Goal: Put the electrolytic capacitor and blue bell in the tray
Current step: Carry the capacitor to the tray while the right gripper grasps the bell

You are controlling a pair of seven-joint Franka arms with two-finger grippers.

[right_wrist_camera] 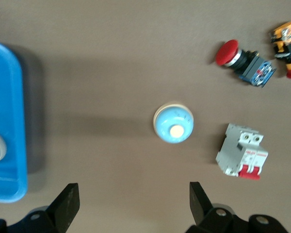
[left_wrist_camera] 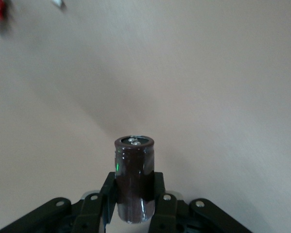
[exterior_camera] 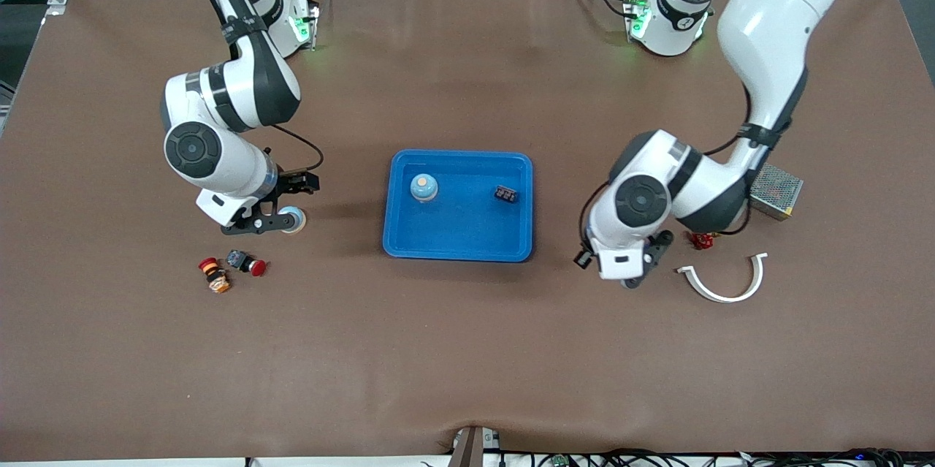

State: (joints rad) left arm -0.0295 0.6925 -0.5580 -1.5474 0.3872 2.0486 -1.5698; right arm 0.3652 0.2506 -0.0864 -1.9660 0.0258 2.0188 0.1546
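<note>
1. Nearest the front camera, toward the right arm's end of the worktop point(exterior_camera: 467, 350), a red push button point(exterior_camera: 247, 263) and an orange-and-black switch point(exterior_camera: 214, 275) are noted lying just beside each other. A white curved piece point(exterior_camera: 723, 283) is noted toward the left arm's end.
2. The left pincer point(left_wrist_camera: 134, 182) is found clamped on the electrolytic capacitor point(left_wrist_camera: 134, 165). The capacitor is held on its side over bare worktop, between the curved piece and the tray point(exterior_camera: 459, 251), and is not yet in the tray.
3. The right pincer point(right_wrist_camera: 133, 194) is seen with its fingers well apart, poised above a blue bell point(right_wrist_camera: 173, 124) that stands on the worktop between the tray and a white circuit breaker point(right_wrist_camera: 241, 158). No contact is made.
4. At mid-table a second blue bell point(exterior_camera: 424, 187) and a small black part point(exterior_camera: 505, 194) are recorded inside the tray.
5. Step in hand, as judged: the capacitor is to be carried over the tray rim.
6. It is recommended that the capacitor be lifted clear of the raised rim, lowered onto bare tray floor away from the two occupants, and released only once close to the floor, since a cylinder is likely to roll.
7. For the bell on the worktop, the right pincer should be centred before descent, so that the dome is not pushed aside.
</note>
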